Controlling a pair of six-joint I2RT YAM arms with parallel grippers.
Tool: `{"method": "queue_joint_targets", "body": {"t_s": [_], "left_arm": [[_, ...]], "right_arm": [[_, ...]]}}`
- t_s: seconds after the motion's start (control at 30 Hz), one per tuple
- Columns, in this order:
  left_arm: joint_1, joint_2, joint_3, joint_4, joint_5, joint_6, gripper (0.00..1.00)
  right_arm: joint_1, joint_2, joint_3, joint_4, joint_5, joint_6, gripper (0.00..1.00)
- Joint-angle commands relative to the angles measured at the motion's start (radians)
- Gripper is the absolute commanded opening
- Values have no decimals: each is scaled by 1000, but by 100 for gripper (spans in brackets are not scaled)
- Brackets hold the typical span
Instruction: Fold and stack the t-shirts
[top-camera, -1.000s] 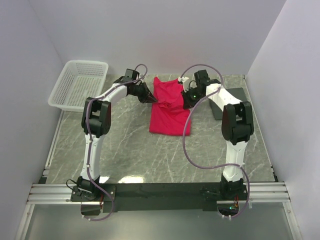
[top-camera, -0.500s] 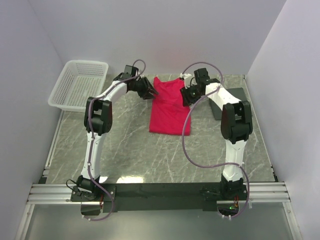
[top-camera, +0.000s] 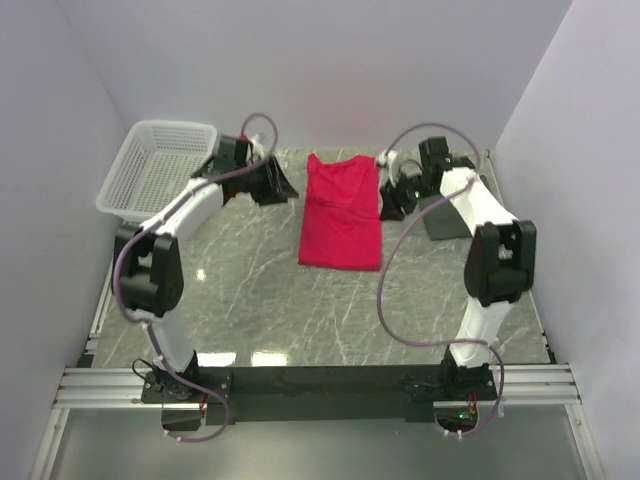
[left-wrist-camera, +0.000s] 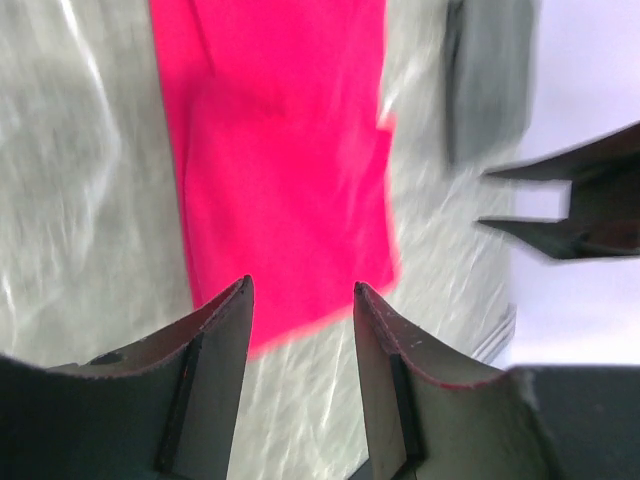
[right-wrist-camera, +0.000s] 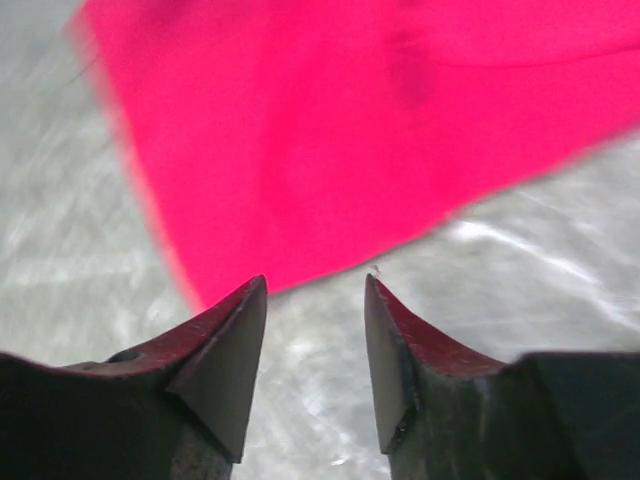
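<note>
Basket (top-camera: 160, 168): white mesh, sitting at the far left, well apart from the cloth.
Left end effector (left-wrist-camera: 302, 288): I am hovering it near the shirt's left edge, fingers spread, gripping nothing.
T-shirt (top-camera: 342, 212): lying flat on the tabletop (top-camera: 300, 310) between my arms, folded narrow, seemingly awaiting another fold.
Right end effector (right-wrist-camera: 315, 281): I am holding it spread and empty near the right edge, probably leaving the fold undisturbed.

2 arms stretch toward the far side; left gripper (left-wrist-camera: 300, 290) and right gripper (right-wrist-camera: 315, 285) both hang with jaws parted.
</note>
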Motion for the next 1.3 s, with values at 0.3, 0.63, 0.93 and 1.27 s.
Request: {"method": "queue_joint_targets", "body": {"t_s": [0.3,0.63,0.93,1.27], "left_arm": [[-168,-164,-433,94,-128,115,49],[-186,-79,-363,76,-170,187,49],[-196,24,-283,59,-165,216,45],[-200,24,-298,48,-106,228,23]], "right_arm": [[94,-306,-454,-3,-4,-365,59],[125,-307,-565,180,73,-26,58],[68,-318,-586,223,29,201,57],[12,-261,-567,216,21,309,56]]}}
